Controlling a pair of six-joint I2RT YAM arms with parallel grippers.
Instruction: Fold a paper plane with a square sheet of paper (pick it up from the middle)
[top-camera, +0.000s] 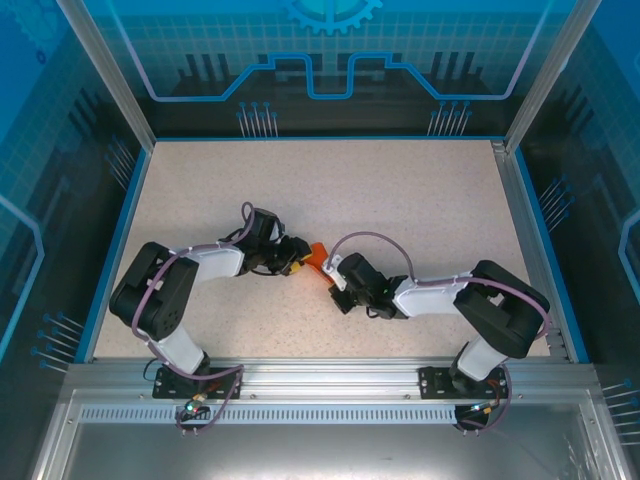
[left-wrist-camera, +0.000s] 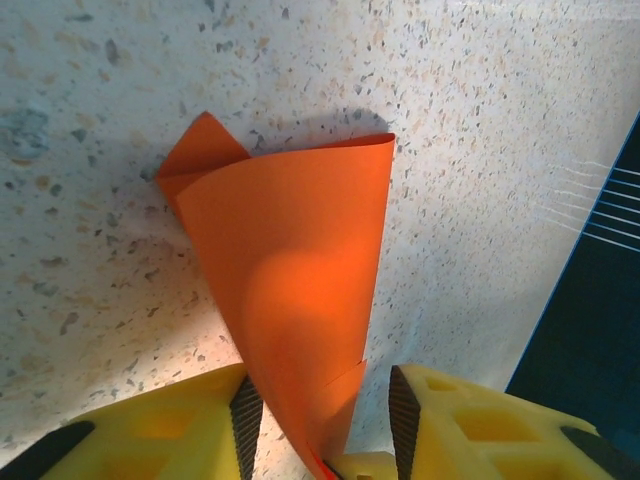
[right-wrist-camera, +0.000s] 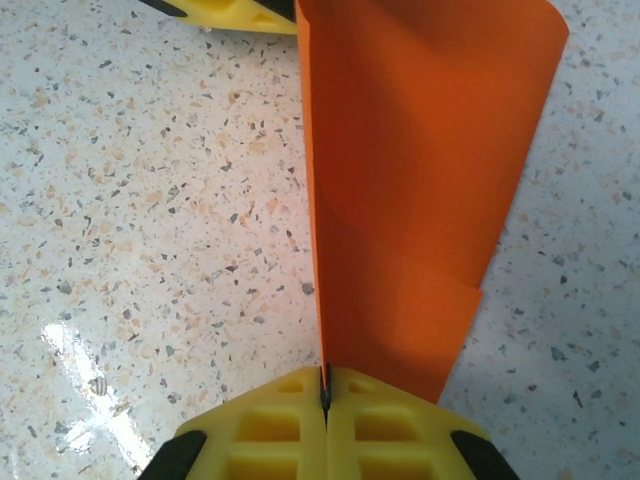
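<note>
The right gripper (right-wrist-camera: 325, 392) pinches the square sheet of paper (right-wrist-camera: 420, 180), its crease running off toward twelve o'clock. The left gripper (left-wrist-camera: 322, 405) straddles the far end, jaws spread, not yet closed.

**Overhead view.** The left arm (top-camera: 165, 290) and right arm (top-camera: 500, 305) rise from bases at the bottom edge. Their elbows are bent and the forearms converge just below frame centre.

**Left gripper** (top-camera: 296, 258): points right. Its yellow fingers (left-wrist-camera: 190, 420) stand apart at the bottom of its wrist view.

**Right gripper** (top-camera: 336, 284): points up-left. Its jaws are pressed together, pinching the edge of the orange paper (right-wrist-camera: 400, 200).
</note>
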